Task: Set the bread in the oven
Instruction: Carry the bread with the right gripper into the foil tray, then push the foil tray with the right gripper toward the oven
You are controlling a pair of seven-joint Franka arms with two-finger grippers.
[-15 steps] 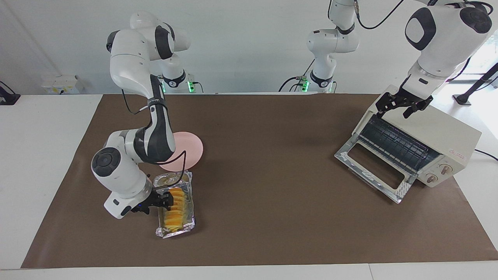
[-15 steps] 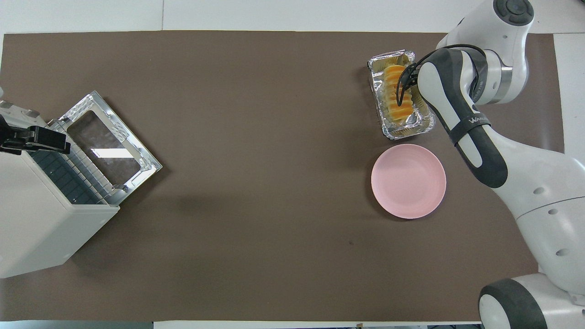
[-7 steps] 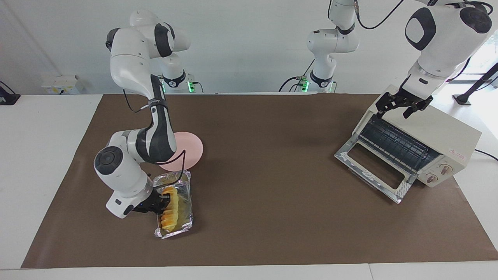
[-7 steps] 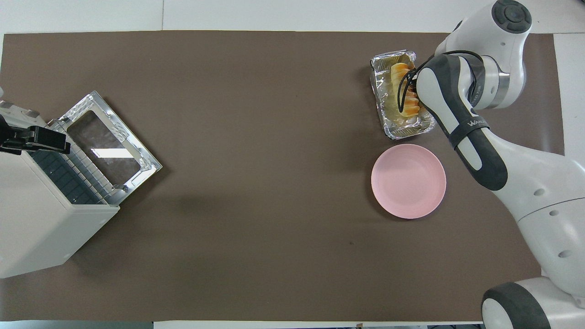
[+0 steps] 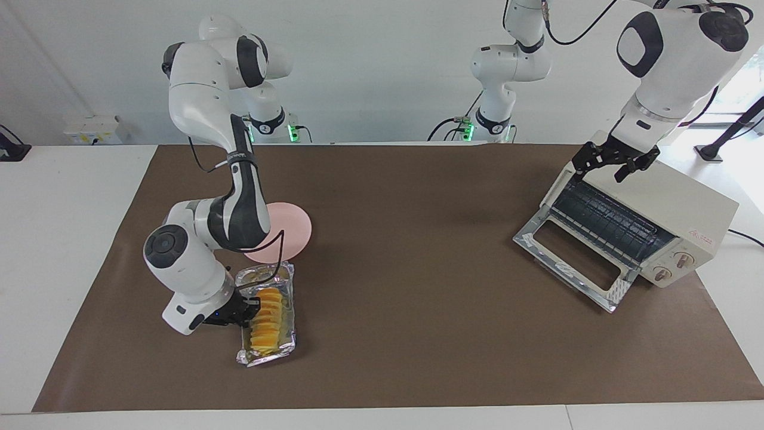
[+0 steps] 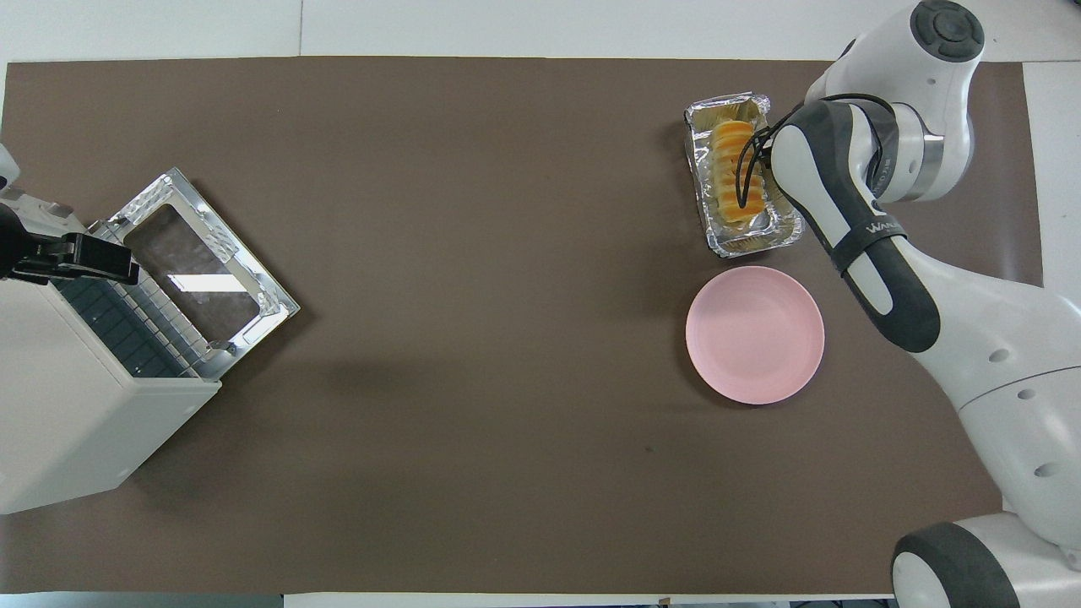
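Brown mat: your right gripper [image 5: 253, 306] is shut beside the ridged yellow-orange bread [image 5: 267, 320]; the crinkled foil tray [image 5: 287, 285] could lift too; the left gripper [image 5: 615, 161] waits spread over the cream oven [image 5: 686, 206].

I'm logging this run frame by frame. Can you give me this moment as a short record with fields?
bread: in foil tray
right claw: shut, at the bread's side
oven: door down, rack empty, at left arm's end
left claw: open, over the oven's top, waiting
pink plate: empty, beside the tray, nearer to the robots
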